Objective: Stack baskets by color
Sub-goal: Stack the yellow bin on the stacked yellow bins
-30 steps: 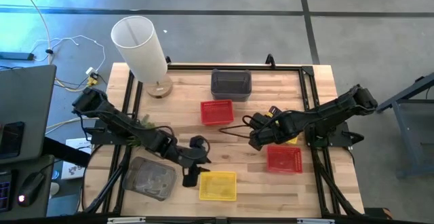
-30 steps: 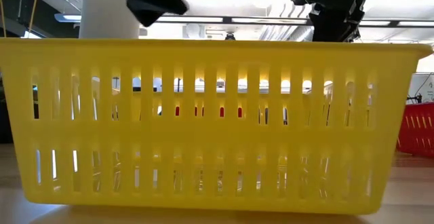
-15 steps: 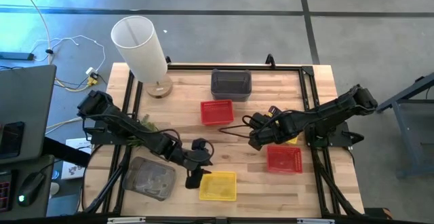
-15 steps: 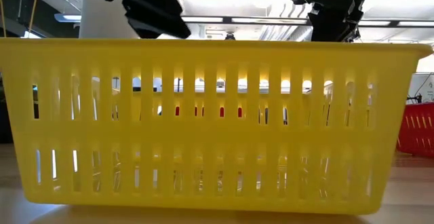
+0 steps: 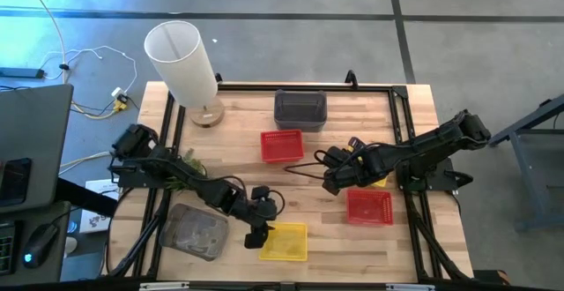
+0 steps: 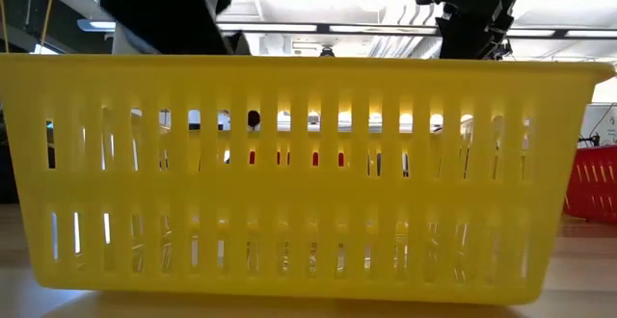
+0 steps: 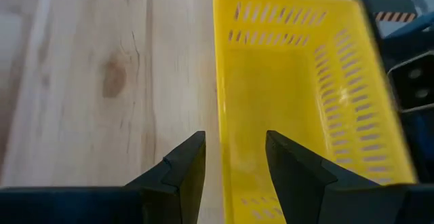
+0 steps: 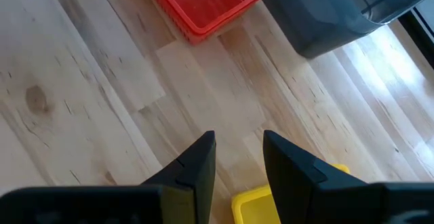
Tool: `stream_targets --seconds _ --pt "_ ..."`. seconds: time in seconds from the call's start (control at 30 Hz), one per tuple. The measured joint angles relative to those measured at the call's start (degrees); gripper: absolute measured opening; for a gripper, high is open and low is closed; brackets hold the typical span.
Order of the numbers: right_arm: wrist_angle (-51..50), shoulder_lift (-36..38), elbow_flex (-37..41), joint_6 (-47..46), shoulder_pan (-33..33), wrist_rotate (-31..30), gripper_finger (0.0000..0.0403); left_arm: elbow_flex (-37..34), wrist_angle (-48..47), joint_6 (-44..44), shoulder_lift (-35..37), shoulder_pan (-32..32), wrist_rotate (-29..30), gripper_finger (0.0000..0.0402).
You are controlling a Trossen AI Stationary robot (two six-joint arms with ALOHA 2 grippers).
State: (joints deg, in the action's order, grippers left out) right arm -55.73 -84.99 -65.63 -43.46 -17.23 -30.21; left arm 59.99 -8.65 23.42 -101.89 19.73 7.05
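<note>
A yellow basket (image 5: 285, 242) rests flat on its base near the table's front edge and fills the low view (image 6: 308, 173). My left gripper (image 5: 261, 227) stands open at its far left corner. In the left wrist view one finger is outside and one inside the basket's far long wall (image 7: 221, 81), the gripper (image 7: 234, 139) touching nothing that I can see. My right gripper (image 5: 330, 182) hangs open over bare wood at mid-table (image 8: 239, 137). A second yellow basket (image 5: 379, 182) lies partly hidden under the right arm.
A red basket (image 5: 282, 145) and a dark grey basket (image 5: 300, 108) sit toward the far edge, and another red basket (image 5: 368, 207) at the right. A white cylinder (image 5: 181, 62) stands far left. A greyish tray (image 5: 196, 232) and a green clump (image 5: 189, 160) lie left.
My left gripper has come almost straight down to the yellow basket's far left corner, staying open. The basket has not moved.
</note>
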Motion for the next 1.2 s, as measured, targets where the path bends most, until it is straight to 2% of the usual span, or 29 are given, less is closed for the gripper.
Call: stream_targets --seconds 0.3,0.4,0.73,0.97,1.2 --pt "0.27 0.0 0.02 0.02 0.0 -1.12 0.011 -0.02 -0.37 0.48 -4.32 -0.09 -0.44 0.014" --pt "0.31 -0.02 0.0 0.02 0.0 -1.1 0.011 -0.02 -0.6 0.5 -4.61 -0.14 -1.88 0.0128" --pt "3.84 -0.02 0.01 0.81 -0.04 2.1 0.011 -0.02 -0.46 -2.57 -4.61 -0.97 -4.3 0.0008" --pt "12.06 -0.02 0.02 9.62 -0.04 8.24 0.011 -0.02 -1.65 -6.23 -3.45 -4.45 -7.45 0.0003" --pt "18.32 -0.02 0.02 13.73 -0.04 13.07 0.011 1.22 -4.86 -8.79 -1.88 -7.78 -5.22 0.0001"
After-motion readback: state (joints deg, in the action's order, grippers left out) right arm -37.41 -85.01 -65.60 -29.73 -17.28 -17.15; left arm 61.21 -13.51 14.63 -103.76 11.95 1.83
